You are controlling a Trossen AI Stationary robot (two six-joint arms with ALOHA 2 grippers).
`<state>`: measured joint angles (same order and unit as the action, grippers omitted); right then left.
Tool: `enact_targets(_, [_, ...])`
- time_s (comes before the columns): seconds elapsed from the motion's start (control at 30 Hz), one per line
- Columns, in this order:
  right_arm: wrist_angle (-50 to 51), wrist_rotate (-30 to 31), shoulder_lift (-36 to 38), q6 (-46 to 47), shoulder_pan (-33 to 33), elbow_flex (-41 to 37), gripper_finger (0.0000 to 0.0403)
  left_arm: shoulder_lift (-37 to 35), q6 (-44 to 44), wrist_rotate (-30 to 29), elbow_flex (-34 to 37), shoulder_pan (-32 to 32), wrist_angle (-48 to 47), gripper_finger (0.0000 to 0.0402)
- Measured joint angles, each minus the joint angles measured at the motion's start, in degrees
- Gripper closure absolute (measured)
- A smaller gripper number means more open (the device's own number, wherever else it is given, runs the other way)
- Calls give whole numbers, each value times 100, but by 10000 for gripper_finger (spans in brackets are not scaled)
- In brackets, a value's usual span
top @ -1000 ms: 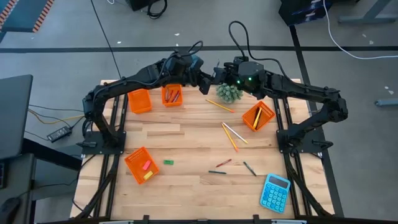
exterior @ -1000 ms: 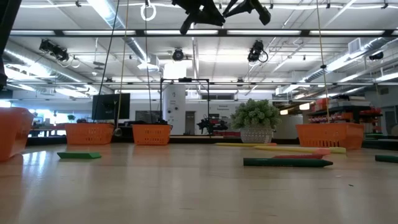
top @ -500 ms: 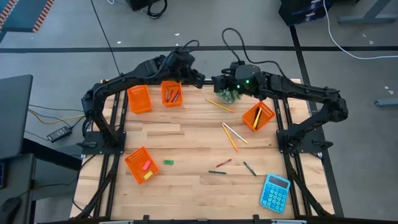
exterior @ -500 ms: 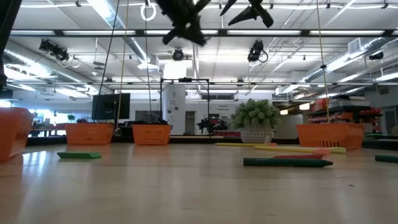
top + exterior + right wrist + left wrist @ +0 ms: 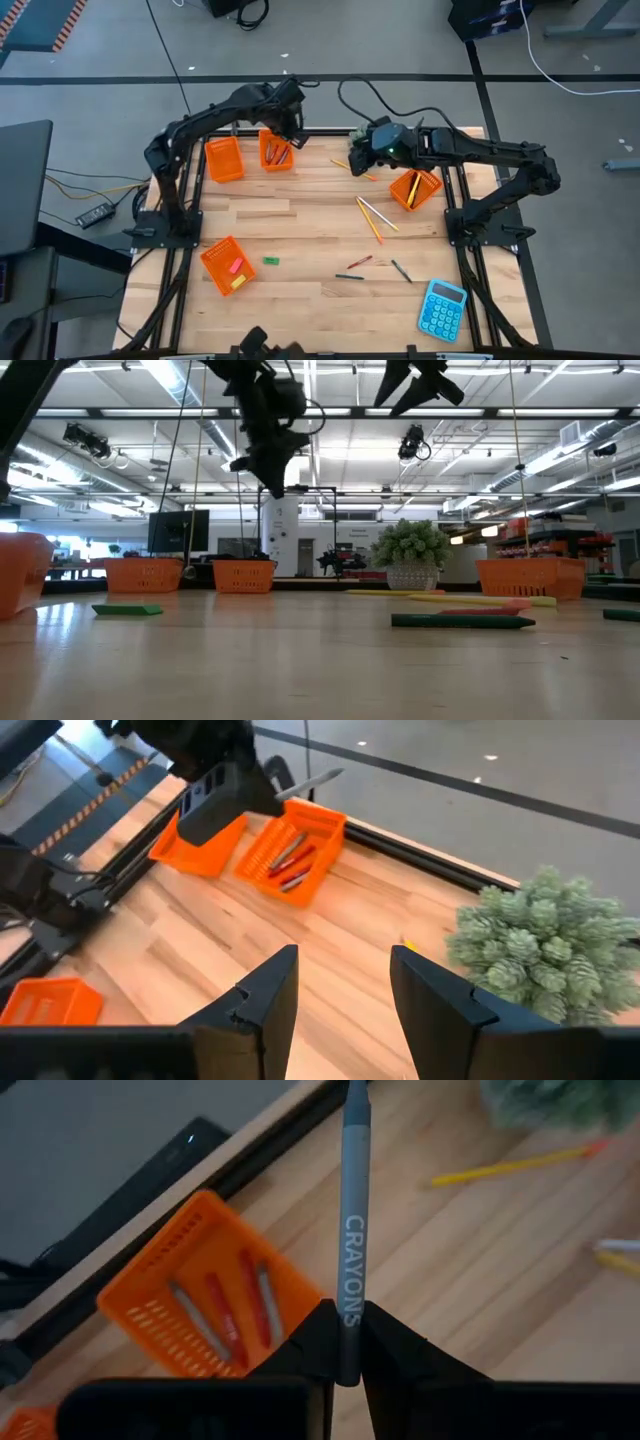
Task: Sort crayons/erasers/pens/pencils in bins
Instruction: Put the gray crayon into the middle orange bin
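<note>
Grey crayon (image 5: 350,1240), stamped CRAYONS, is clamped in the left end effector (image 5: 345,1355), up in the air beside the orange bin (image 5: 276,152) of crayons at the desk's (image 5: 300,225) far edge. The right end effector (image 5: 345,985) hovers released near the small potted plant (image 5: 545,940).

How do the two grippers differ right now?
The left gripper is shut on a grey crayon, while the right gripper is open and empty. The left gripper hangs near the crayon bin; the right gripper is beside the small plant. Both are raised above the table.
</note>
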<state>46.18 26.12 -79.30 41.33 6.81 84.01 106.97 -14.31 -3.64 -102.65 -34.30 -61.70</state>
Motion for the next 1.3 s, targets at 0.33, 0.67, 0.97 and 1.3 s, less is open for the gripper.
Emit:
enact_targets(0.33, [56, 448, 0, 64, 162, 0, 237, 213, 432, 181, 197, -457, -540, 364])
enact_targets(0.67, [66, 432, 0, -76, 281, 0, 237, -1181, -493, 592, 2812, -437, 1115, 367])
enact_targets(0.97, [51, 451, 1, -514, 468, 0, 237, -1326, -809, 564, 3060, -337, 1439, 365])
enact_targets(1.3, [58, 910, 1, -300, 415, 0, 237, -1324, -911, 564, 3333, -335, 2011, 361])
